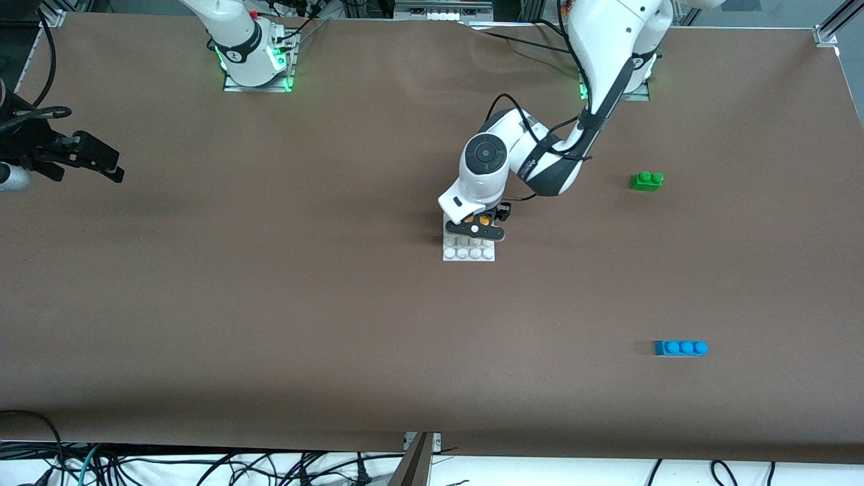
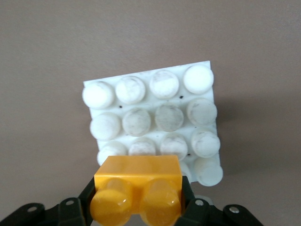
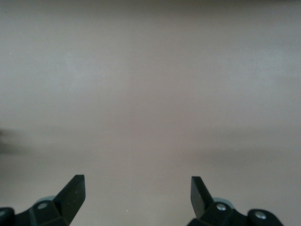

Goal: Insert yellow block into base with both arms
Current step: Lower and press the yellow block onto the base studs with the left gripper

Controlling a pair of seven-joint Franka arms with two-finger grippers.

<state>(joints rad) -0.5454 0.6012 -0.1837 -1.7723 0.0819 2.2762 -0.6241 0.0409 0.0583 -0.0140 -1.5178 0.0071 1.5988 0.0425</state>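
With our left claw (image 2: 136,200) clamped on the yellow block (image 2: 138,188) over the white base (image 2: 153,120), we should square it to the studs before pressing, while the right claw (image 3: 137,193) waits wide open and empty over bare counter (image 1: 270,304).

Robotics lab: brown-covered work table (image 1: 270,324), aluminium frame rails (image 1: 829,30), loose black cables (image 1: 202,466), two white jointed robot arms (image 1: 607,61).

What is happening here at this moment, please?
The left gripper is shut on the yellow block and holds it over the white base near the middle of the table; whether the block already touches the studs cannot be told. The right gripper is open and empty, waiting over bare table at the right arm's end. A green brick and a blue brick lie apart toward the left arm's end.
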